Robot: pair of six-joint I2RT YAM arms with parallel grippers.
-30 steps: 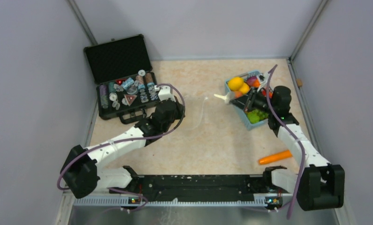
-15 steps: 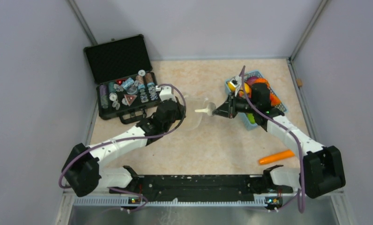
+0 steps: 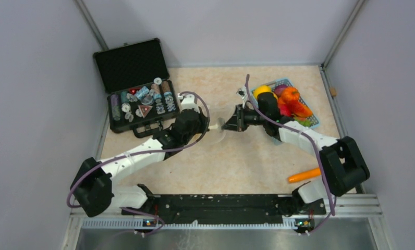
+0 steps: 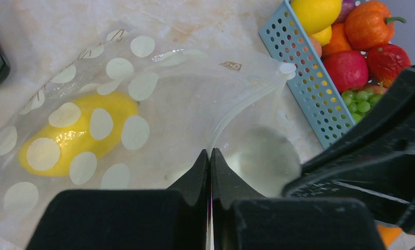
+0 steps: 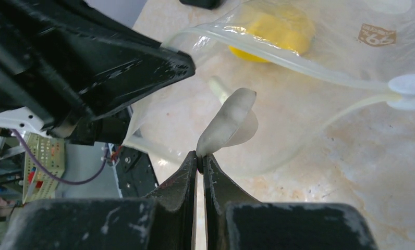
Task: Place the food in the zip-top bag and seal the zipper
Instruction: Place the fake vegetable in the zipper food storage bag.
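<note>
The clear zip-top bag with white dots lies on the table, one yellow food piece inside it. My left gripper is shut on the bag's upper edge and holds the mouth open. The zipper arches over the opening. My right gripper is shut on a pale cream food piece and holds it at the bag's mouth, facing the left gripper. In the top view the right gripper is just right of it. The cream piece also shows in the left wrist view.
A light-blue basket at the back right holds several fruits and vegetables. An orange carrot lies at the near right. An open black case of trinkets stands at the back left.
My right arm swung left from the basket to the bag's mouth, carrying the cream piece. My left gripper stayed shut on the bag's edge.
</note>
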